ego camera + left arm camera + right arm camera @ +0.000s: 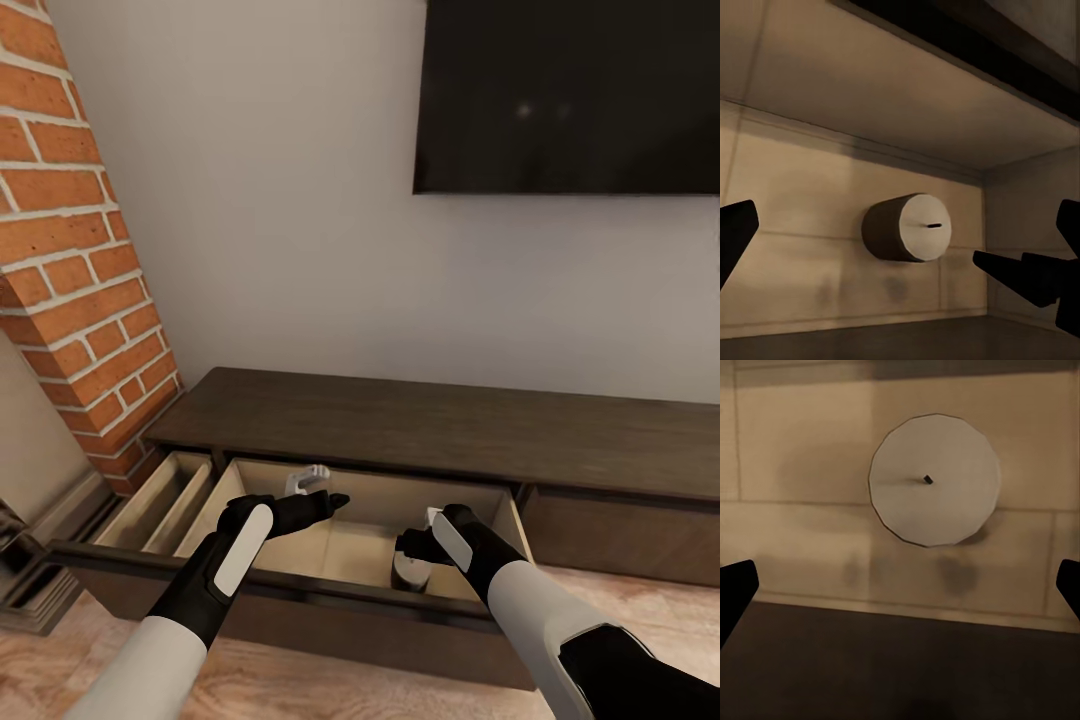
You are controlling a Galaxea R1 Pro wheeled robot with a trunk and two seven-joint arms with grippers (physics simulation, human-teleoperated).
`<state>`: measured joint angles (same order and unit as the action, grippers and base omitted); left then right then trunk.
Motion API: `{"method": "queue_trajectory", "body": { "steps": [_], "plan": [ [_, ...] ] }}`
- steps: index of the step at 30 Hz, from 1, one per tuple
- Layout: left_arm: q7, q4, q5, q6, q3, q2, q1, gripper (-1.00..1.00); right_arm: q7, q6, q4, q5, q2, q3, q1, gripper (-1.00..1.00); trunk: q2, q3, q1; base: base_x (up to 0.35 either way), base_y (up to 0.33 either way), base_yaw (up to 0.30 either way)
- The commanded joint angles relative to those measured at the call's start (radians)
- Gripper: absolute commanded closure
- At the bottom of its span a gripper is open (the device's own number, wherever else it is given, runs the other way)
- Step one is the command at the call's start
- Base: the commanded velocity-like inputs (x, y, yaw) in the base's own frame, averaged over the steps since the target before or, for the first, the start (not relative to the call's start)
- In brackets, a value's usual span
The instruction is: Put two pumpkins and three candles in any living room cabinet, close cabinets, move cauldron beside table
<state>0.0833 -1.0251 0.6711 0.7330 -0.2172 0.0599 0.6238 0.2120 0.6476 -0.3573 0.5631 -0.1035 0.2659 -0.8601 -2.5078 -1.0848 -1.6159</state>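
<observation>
The cabinet [450,425] is a long dark-brown unit against the wall, and its wide middle drawer [300,592] is pulled out, showing a pale wood interior. One candle [408,574] stands upright on the drawer floor near the right side; its pale top and wick face the right wrist camera [934,480], and the candle [907,227] appears from the side in the left wrist view. My right gripper [412,546] hovers open just above the candle, not touching it. My left gripper [325,500] is open over the drawer's middle, holding nothing. Pumpkins, cauldron and table are out of view.
A narrower drawer [160,500] to the left is also open; the drawer front [620,535] on the right is shut. A pale grey part of my left gripper shows at the drawer's back. Brick column [80,250] and stone hearth [30,570] crowd the left; a TV [570,90] hangs above.
</observation>
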Motion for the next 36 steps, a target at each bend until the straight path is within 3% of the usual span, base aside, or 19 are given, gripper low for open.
{"method": "queue_trajectory", "body": {
  "steps": [1, 36],
  "plan": [
    [0.009, -0.001, 0.010, 0.003, -0.001, 0.000, 0.000, -1.00, 0.008, 0.003, -0.002, 0.011, 0.001, 0.008, 0.000, -1.00, 0.000, 0.001, 0.000, 0.000, 0.000, 0.000],
    [0.009, -0.001, 0.012, 0.003, -0.001, 0.000, 0.000, -1.00, 0.007, 0.000, -0.002, 0.011, -0.001, 0.009, 0.000, -1.00, 0.000, 0.039, 0.000, 0.000, 0.000, 0.000]
  ]
}}
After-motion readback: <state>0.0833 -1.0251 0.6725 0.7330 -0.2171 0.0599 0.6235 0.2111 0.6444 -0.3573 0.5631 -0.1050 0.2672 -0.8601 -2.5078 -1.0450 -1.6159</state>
